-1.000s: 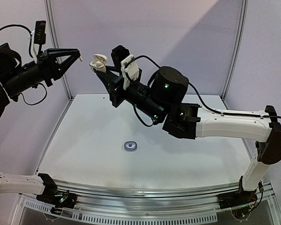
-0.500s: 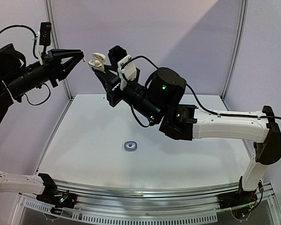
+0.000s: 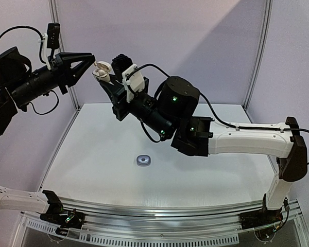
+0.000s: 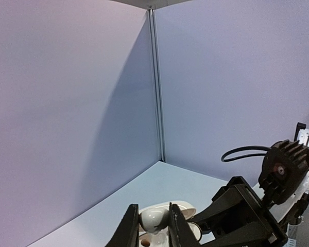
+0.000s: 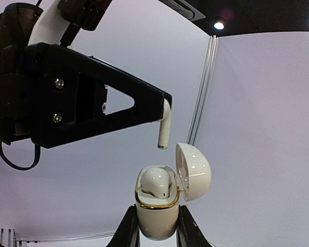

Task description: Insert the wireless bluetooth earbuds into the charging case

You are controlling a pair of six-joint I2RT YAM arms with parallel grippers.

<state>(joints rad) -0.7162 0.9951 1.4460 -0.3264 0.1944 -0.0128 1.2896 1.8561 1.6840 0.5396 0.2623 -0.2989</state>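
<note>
My right gripper (image 5: pixel 155 226) is shut on a white charging case (image 5: pixel 155 216) with a gold rim, held high in the air with its lid (image 5: pixel 193 171) open. One white earbud (image 5: pixel 157 182) sits in the case. My left gripper (image 4: pixel 150 226) is shut on a second white earbud (image 4: pixel 155 216); its stem (image 5: pixel 164 125) hangs just above the case's open mouth. In the top view the left gripper (image 3: pixel 92 64) meets the case (image 3: pixel 101 71) up near the back wall. A dark grey round case (image 3: pixel 143 161) lies on the table.
The white table (image 3: pixel 92 149) is walled by pale panels at the back and sides. The right arm (image 3: pixel 237 141) stretches across the table's middle at height. No dark grey earbuds show.
Both grippers have moved closer together. The left gripper with its earbud has come right to just above the case's open mouth, and the right arm has shifted the case slightly left.
</note>
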